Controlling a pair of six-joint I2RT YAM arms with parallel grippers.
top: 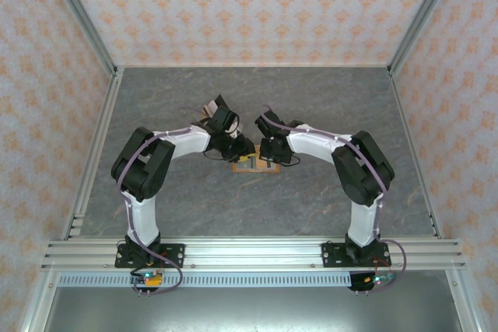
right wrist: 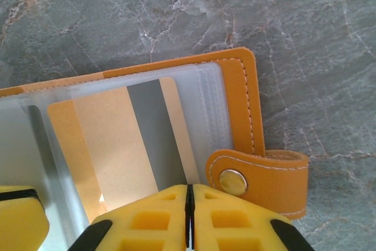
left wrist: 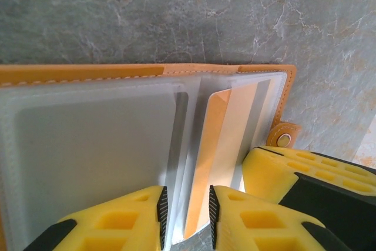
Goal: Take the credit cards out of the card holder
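The orange card holder (top: 259, 167) lies open on the grey marble table between both arms. In the left wrist view its orange rim (left wrist: 147, 70) frames clear plastic sleeves, and a brown card (left wrist: 226, 139) stands tilted among the leaves. My left gripper (left wrist: 187, 213) is open by a narrow gap, straddling a sleeve leaf and that card's near edge. The right wrist view has the same brown card (right wrist: 111, 145), with a grey stripe, lying in the sleeves of the holder (right wrist: 235, 86). My right gripper (right wrist: 188, 191) is shut, tips on the sleeves' near edge by the snap strap (right wrist: 258, 180).
The two grippers, left (top: 245, 155) and right (top: 267, 159), almost touch above the holder. A right finger (left wrist: 294, 171) sits just right of my left jaws. Patterned walls and aluminium posts (top: 93, 161) bound the table; a rail (top: 249, 253) runs along the near edge.
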